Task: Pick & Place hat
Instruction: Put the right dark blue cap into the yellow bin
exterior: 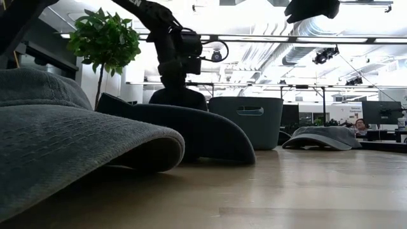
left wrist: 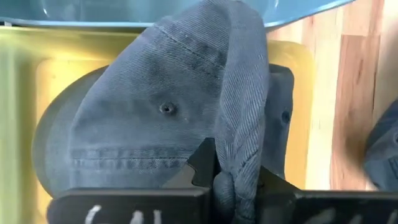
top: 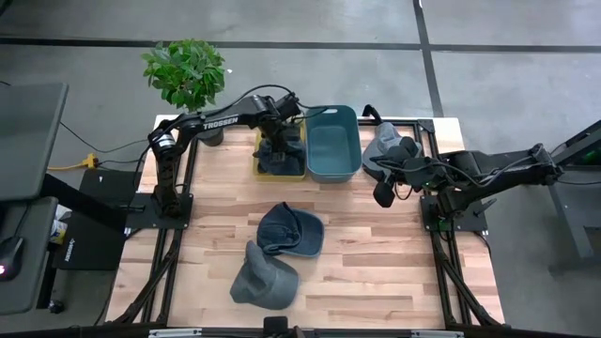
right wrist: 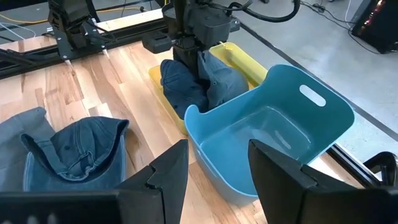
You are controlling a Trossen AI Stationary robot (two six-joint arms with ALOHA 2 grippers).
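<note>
Snagging is your main risk: the hat (left wrist: 186, 106) sits in the yellow tray (left wrist: 18, 93), yet a fold of cloth is pinched in the left gripper (left wrist: 233, 186), so if you lift before opening, you drag it out. That arm points down over the tray. Your right gripper (right wrist: 214, 165) waits near the blue bin (right wrist: 280, 143), fingers apart, empty. Two hats lie mid-table.
</note>
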